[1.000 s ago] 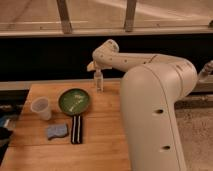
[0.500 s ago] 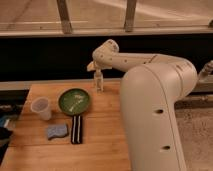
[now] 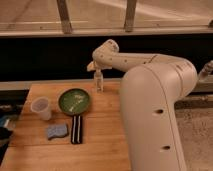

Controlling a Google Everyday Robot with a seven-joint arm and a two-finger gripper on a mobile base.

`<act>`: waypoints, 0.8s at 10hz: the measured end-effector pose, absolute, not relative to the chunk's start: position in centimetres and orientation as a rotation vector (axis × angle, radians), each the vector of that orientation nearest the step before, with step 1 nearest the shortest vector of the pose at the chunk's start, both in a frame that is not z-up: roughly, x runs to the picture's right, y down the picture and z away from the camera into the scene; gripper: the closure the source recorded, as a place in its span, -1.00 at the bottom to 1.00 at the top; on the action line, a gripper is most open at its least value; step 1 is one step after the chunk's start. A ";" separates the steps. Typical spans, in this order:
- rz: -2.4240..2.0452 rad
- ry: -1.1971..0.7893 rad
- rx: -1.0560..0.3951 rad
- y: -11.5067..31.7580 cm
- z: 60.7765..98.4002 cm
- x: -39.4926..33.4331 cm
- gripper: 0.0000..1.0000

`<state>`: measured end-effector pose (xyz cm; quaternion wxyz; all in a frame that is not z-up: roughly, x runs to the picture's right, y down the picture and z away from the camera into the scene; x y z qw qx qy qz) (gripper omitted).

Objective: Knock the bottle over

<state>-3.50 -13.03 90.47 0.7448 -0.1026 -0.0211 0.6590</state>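
Note:
The bottle (image 3: 99,81) is a small slim clear one with a whitish label. It stands upright on the wooden table (image 3: 105,135) near its far edge, right of the green plate. My gripper (image 3: 93,66) hangs at the end of the white arm, just above and slightly left of the bottle's cap, very close to it. I cannot tell whether it touches the bottle.
A green plate (image 3: 74,101) lies left of the bottle. A translucent plastic cup (image 3: 41,108) stands at the left. A blue sponge (image 3: 57,131) and a black striped object (image 3: 76,128) lie in front of the plate. My white arm body (image 3: 155,115) fills the right side.

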 end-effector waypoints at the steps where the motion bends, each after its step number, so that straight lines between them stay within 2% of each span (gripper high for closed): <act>1: 1.443 -0.046 -0.225 -13.0 90.5 -3.5 -0.60; 4: 1.443 -0.046 -0.225 -13.0 90.5 -3.5 -0.59; 6: 1.443 -0.046 -0.225 -13.0 90.5 -3.5 -0.34; 7: 1.443 -0.046 -0.225 -13.0 90.5 -3.5 -0.17; 8: 1.442 -0.046 -0.224 -13.0 90.5 -3.5 0.09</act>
